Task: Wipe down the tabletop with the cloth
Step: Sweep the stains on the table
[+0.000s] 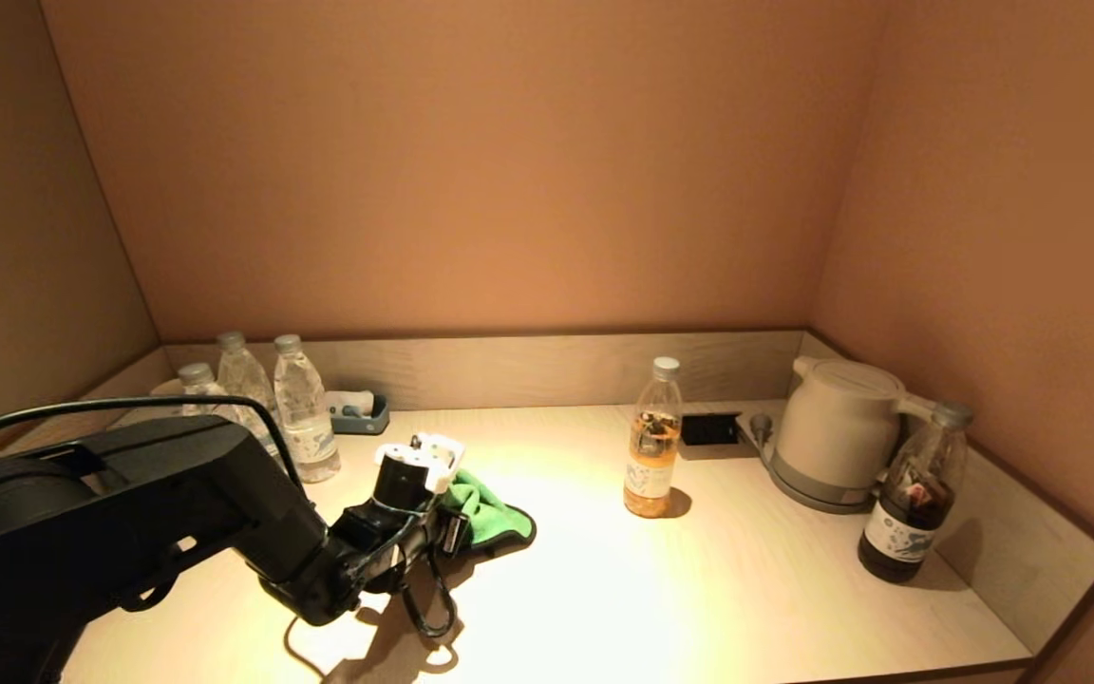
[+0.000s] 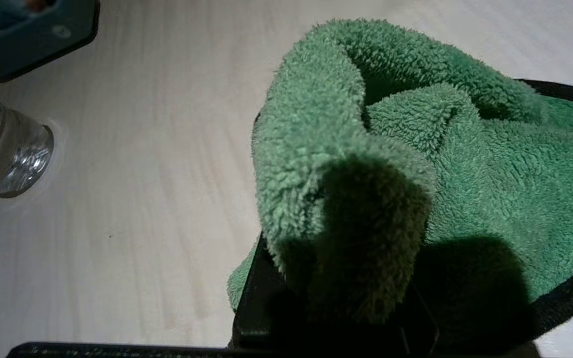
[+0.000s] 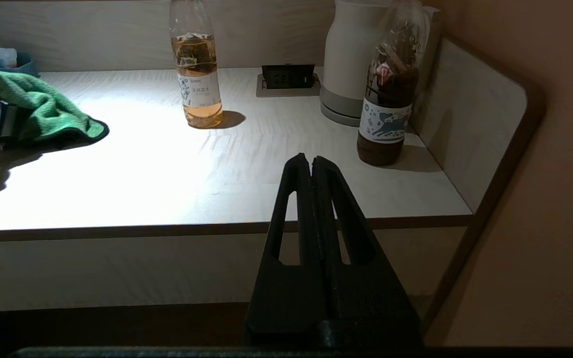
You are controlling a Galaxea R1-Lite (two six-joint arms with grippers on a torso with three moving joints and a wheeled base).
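Note:
A green cloth (image 1: 495,513) lies bunched on the light wooden tabletop (image 1: 604,589), left of centre. My left gripper (image 1: 447,524) is low on the table at the cloth's left edge and shut on it. In the left wrist view a thick fold of the cloth (image 2: 366,164) rises between the jaws and hides most of the fingers. The cloth also shows in the right wrist view (image 3: 43,107). My right gripper (image 3: 312,161) is shut and empty, parked below and in front of the table's front edge, out of the head view.
Three water bottles (image 1: 305,413) and a blue tray (image 1: 357,413) stand at the back left. An orange drink bottle (image 1: 651,442) stands mid-table. A socket (image 1: 708,427), white kettle (image 1: 837,432) and dark bottle (image 1: 913,494) stand at the right. Walls close three sides.

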